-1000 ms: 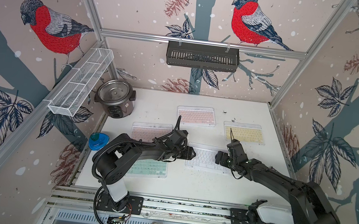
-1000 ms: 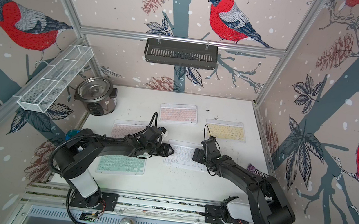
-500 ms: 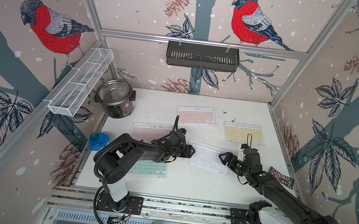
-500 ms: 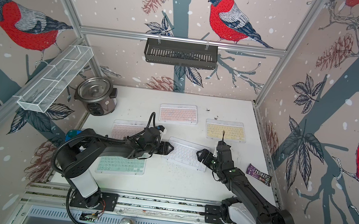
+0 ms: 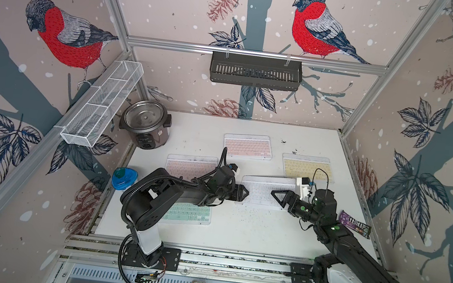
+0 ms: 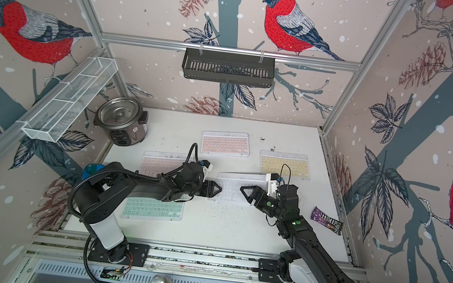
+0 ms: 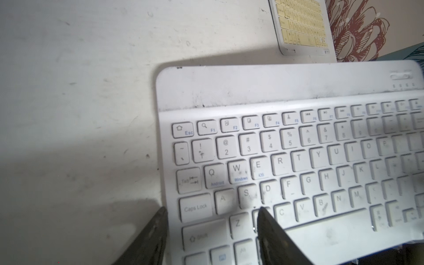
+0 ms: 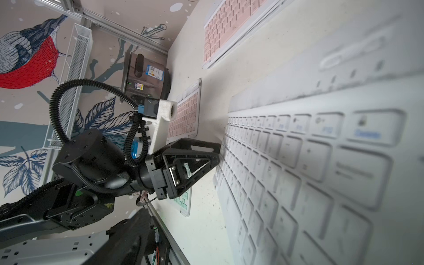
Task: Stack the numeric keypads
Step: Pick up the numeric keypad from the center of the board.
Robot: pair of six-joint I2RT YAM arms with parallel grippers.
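A cooker [image 5: 145,128] stands in the far left corner of the table [image 5: 237,233]; its stickers are too small to read. Beside it lies a pink keypad [image 5: 186,166], with a mint keypad [image 5: 192,213] nearer the arm bases. The left gripper [image 5: 246,194] is part open at the left edge of the white keypad [image 5: 263,191] mid-table. The left wrist view shows Esc, Tab, Caps Lock and Shift printed on it, with Android, Windows and iOS in blue under Q, W and E. The back pink keypad [image 5: 248,146] lies behind. The right gripper [image 5: 273,193] is over the white keypad's right end; it is parted. A yellow keypad [image 5: 305,167] lies just beyond. A purple m&m's bar [image 5: 355,223] lies by the right wall.
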